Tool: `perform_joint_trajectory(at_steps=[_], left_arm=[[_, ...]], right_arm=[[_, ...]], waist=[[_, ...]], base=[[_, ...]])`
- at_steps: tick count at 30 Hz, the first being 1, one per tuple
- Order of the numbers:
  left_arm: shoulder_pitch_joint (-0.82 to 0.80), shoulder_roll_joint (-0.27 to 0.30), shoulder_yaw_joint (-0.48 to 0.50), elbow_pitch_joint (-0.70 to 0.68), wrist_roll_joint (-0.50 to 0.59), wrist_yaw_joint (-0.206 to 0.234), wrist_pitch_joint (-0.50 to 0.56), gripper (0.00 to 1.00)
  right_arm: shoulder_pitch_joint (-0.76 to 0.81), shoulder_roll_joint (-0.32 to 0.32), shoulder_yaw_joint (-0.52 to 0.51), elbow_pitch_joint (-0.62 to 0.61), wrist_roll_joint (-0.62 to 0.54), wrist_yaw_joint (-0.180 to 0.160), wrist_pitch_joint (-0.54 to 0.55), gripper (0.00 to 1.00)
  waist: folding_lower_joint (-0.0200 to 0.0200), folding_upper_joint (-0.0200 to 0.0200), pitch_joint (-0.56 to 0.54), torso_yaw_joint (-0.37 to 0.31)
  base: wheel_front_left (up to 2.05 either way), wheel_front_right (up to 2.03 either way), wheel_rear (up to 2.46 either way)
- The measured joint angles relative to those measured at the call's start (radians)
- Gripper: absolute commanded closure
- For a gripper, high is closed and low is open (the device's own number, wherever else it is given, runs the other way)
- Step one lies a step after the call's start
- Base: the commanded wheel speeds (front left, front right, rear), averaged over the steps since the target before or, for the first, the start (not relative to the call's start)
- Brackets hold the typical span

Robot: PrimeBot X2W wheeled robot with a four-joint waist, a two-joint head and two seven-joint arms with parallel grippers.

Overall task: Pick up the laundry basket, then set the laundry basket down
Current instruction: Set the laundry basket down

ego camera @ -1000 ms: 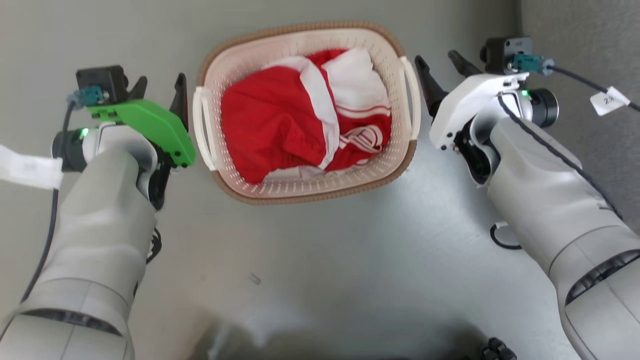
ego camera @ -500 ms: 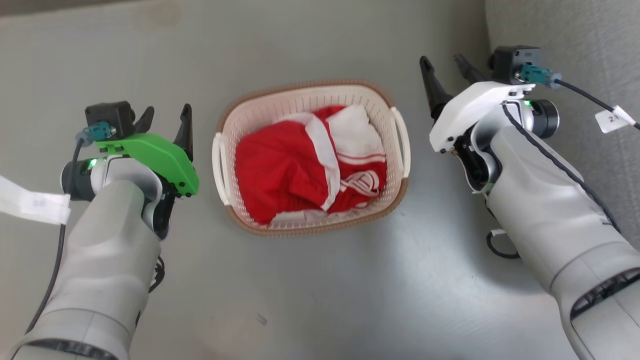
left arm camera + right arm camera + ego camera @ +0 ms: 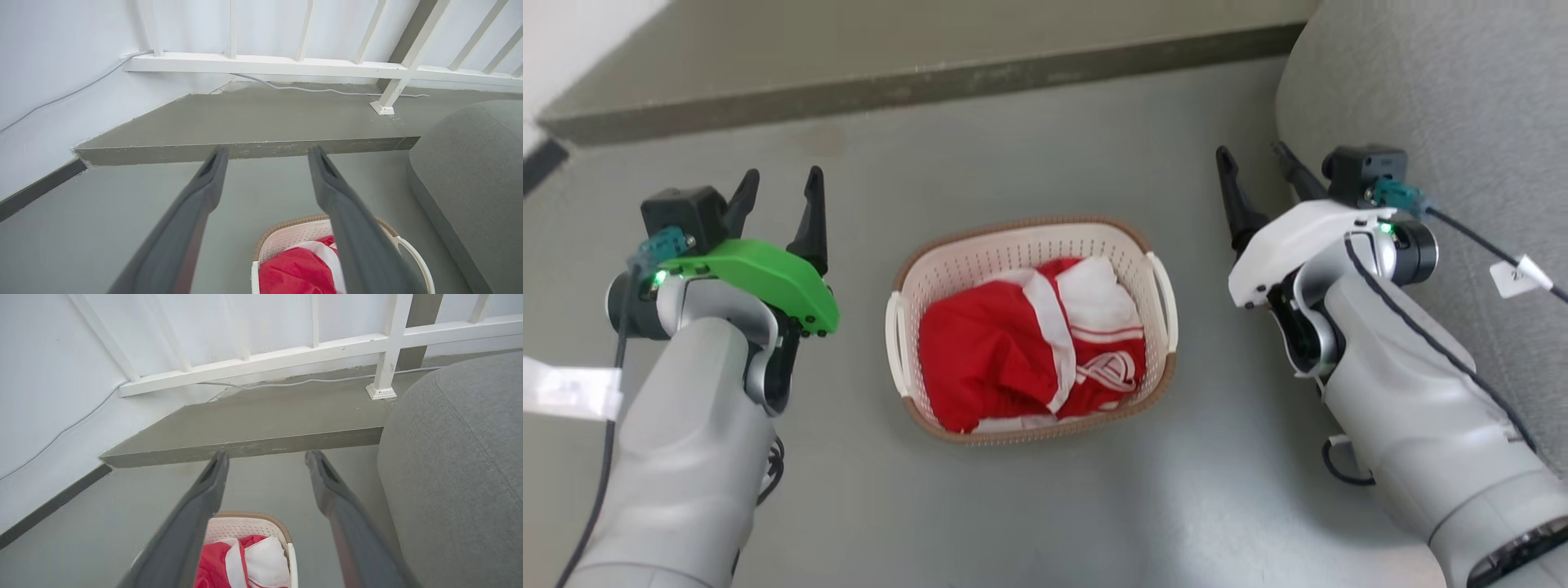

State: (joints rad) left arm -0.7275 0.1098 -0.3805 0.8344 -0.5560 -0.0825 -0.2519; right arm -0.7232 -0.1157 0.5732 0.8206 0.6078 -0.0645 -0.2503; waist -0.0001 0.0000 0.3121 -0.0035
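On the floor (image 3: 1045, 506), the laundry basket (image 3: 1005, 255) sits between empty, wide-apart jaws.

Bright, soft light leaves only weak shadows on the floor (image 3: 1045, 506) around the laundry basket (image 3: 1021, 245); the head view is sharp, while wrist-view fingers (image 3: 184, 228) blur near the lens.

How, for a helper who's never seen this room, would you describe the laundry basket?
On the grey floor, before the raised step and beside the grey sofa, sits the laundry basket. It alone is cream-white and perforated, brown-rimmed, holding red-and-white clothing.
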Motion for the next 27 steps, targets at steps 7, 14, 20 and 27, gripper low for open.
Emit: perform_joint_trajectory(at_steps=[7, 14, 20, 27], left_arm=[[0.091, 0.001, 0.019, -0.112, 0.041, 0.035, 0.000, 0.00], [0.213, 0.003, 0.047, -0.233, 0.081, 0.076, 0.000, 0.00], [0.295, 0.002, 0.065, -0.307, 0.096, 0.103, 0.000, 0.00], [0.397, 0.000, 0.067, -0.394, 0.126, 0.120, 0.000, 0.00]], right_arm=[[0.089, -0.017, -0.046, -0.113, -0.055, -0.018, 0.000, 0.00], [0.199, -0.040, -0.087, -0.225, -0.123, -0.042, 0.000, 0.00], [0.259, -0.045, -0.112, -0.286, -0.152, -0.044, 0.000, 0.00], [0.352, -0.053, -0.142, -0.361, -0.192, -0.053, 0.000, 0.00]], waist=[[0.0000, 0.0000, -0.071, -0.006], [0.0000, 0.0000, -0.140, -0.011], [0.0000, 0.0000, -0.178, -0.013], [0.0000, 0.0000, -0.225, -0.016]], base=[[0.00, 0.00, 0.00], [0.00, 0.00, 0.00], [0.00, 0.00, 0.00], [0.00, 0.00, 0.00]])
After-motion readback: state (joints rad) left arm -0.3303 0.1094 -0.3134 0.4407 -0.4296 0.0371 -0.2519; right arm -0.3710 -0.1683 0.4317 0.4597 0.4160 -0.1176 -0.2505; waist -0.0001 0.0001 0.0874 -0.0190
